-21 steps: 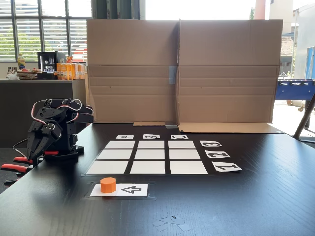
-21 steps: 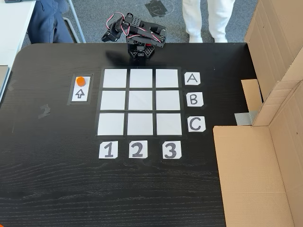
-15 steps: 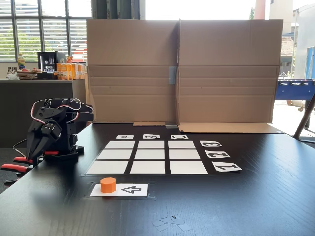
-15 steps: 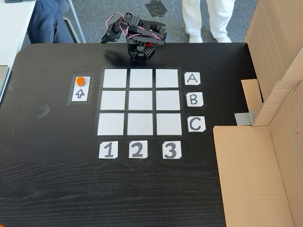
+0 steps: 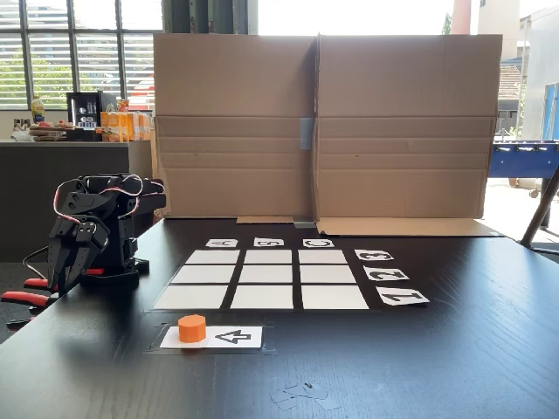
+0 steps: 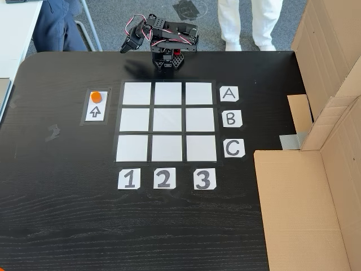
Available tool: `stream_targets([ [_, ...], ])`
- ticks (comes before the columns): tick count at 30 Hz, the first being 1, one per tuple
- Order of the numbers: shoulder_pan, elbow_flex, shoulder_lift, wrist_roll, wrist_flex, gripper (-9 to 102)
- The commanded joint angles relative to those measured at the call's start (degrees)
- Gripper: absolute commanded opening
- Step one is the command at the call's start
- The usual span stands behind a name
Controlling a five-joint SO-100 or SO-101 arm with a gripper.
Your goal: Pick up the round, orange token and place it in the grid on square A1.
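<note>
A black table (image 6: pixel 67 214) carries the grid (image 6: pixel 167 125), an arrow card (image 6: pixel 95 111) and cardboard (image 6: pixel 299 214).

My arm (image 5: pixel 92 229) was all black printed plastic, blocky servo housings stacked on a black base (image 6: pixel 168 60). Red-and-white servo leads looped loose over the top (image 6: pixel 148 25). Red clamp handles (image 5: pixel 33 291) showed at the base. I couldn't read any markings or screws

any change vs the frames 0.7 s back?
Only the arm moved. In the side fixed view the gripper has tipped further down toward the table edge; from above, the gripper has shifted slightly. Nothing was grasped or released. The token stays on the arrow card, and the grid is unchanged.
</note>
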Motion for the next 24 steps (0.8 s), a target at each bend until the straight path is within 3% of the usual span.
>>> stream_targets([
  [1, 3.1, -5.7, -3.3, -0.3, 0.0, 10],
  [8, 2.8, -17.6, -12.0, -0.4, 5.4, 15],
  [20, 0.4, -52.1, -31.9, -0.6, 26.7, 18],
  [24, 0.2, -58.4, -34.9, -0.6, 27.5, 19],
])
